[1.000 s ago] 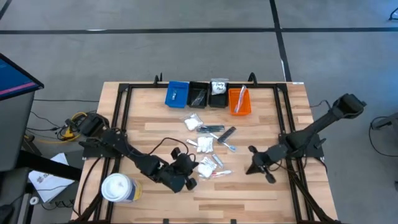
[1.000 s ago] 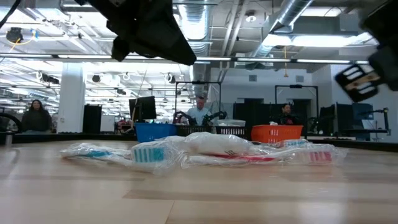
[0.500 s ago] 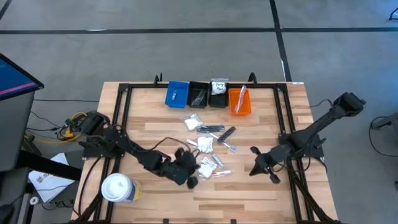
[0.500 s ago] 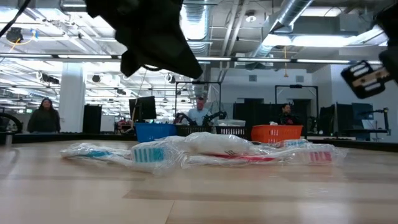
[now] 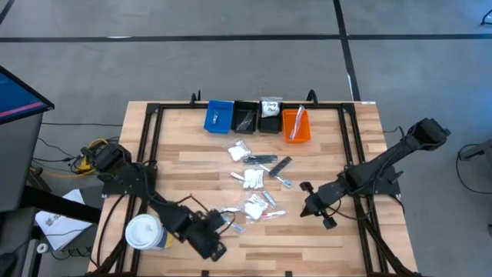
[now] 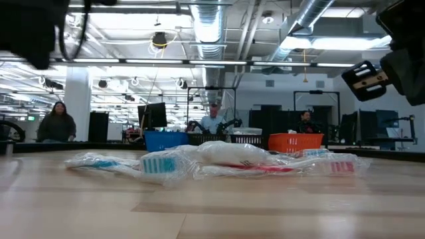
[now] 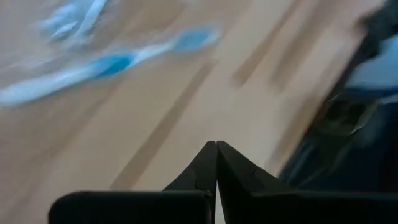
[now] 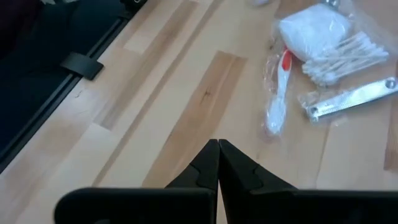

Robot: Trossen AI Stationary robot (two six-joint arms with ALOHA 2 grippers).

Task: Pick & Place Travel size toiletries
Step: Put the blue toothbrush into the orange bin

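High view: left gripper [image 5: 217, 248] and right gripper [image 5: 305, 208] both pinched together, empty; most toiletries [image 5: 257, 204] lie loose between them, few in the bins [image 5: 258, 118] beyond.

Left wrist view: heavy blur; a blue-and-white toothbrush [image 7: 99, 68] is only a streak, and the dark shape at the edge cannot be identified. Low view: both arms cut off by the picture's edges, both claw tips shown. High view: contents of the 4 bins [image 5: 258, 118] too small to tell; individual sachets in the toiletry pile [image 5: 257, 181] can be told apart.
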